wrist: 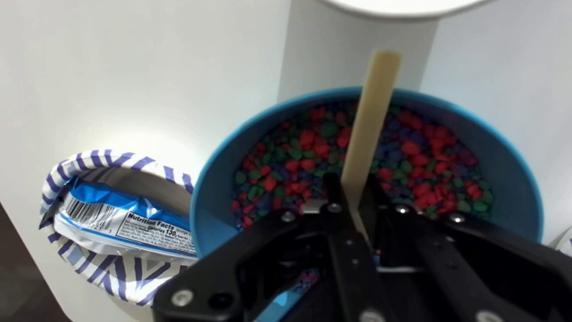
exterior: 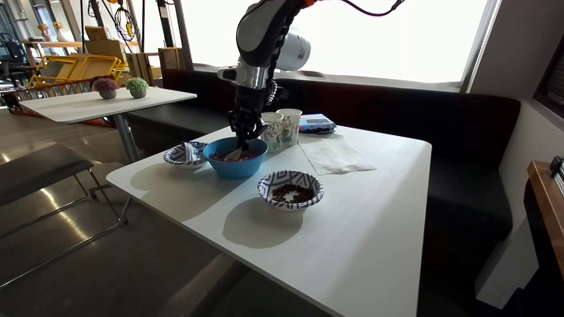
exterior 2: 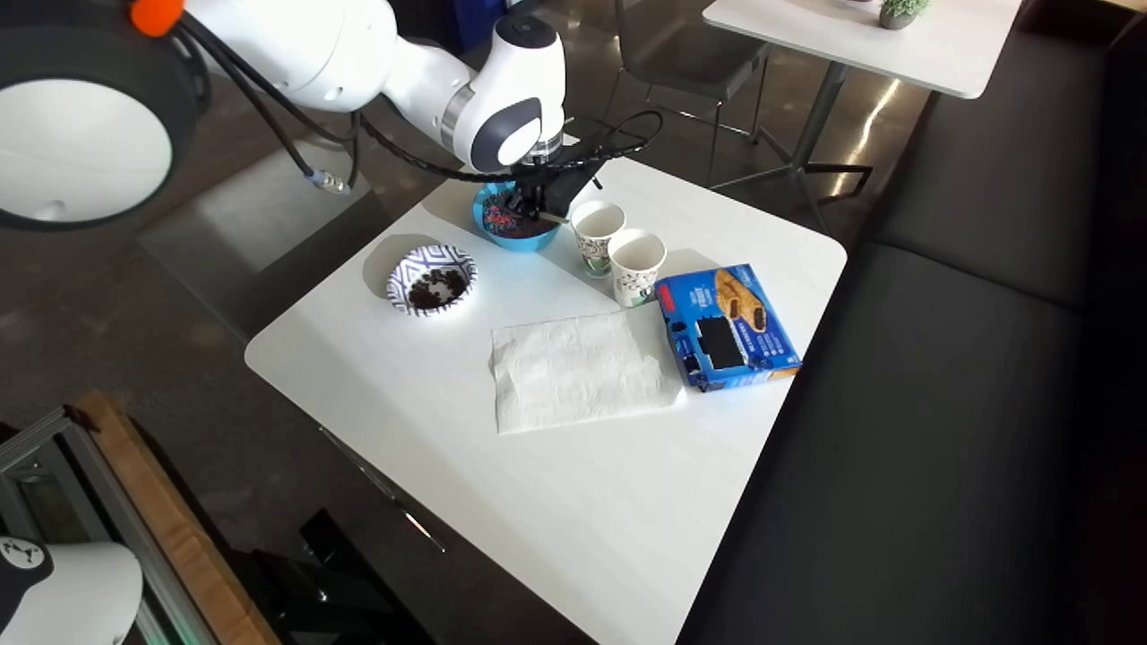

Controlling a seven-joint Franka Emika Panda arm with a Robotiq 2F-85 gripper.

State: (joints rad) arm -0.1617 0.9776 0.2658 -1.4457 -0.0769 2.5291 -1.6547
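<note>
My gripper point(wrist: 351, 182) is shut on the handle of a pale wooden spoon point(wrist: 371, 116). It points down into a blue bowl point(exterior: 235, 171), which also shows in the wrist view point(wrist: 514, 192). The bowl holds many small red, green and blue pebbles point(wrist: 290, 179). The spoon's pale head point(exterior: 233, 154) shows inside the bowl in an exterior view; the fingers hide it in the wrist view. The handle's free end sticks up past the fingertips. The gripper also shows in an exterior view point(exterior 2: 536, 213).
A patterned bowl point(wrist: 96, 160) holding a blue-white wrapper point(wrist: 125, 223) stands beside the blue bowl. Two paper cups point(exterior 2: 599, 237) point(exterior 2: 636, 269) stand close by. A patterned bowl with dark pieces point(exterior: 288, 175), a paper towel point(exterior 2: 587, 372) and a blue box point(exterior 2: 730, 327) are on the table.
</note>
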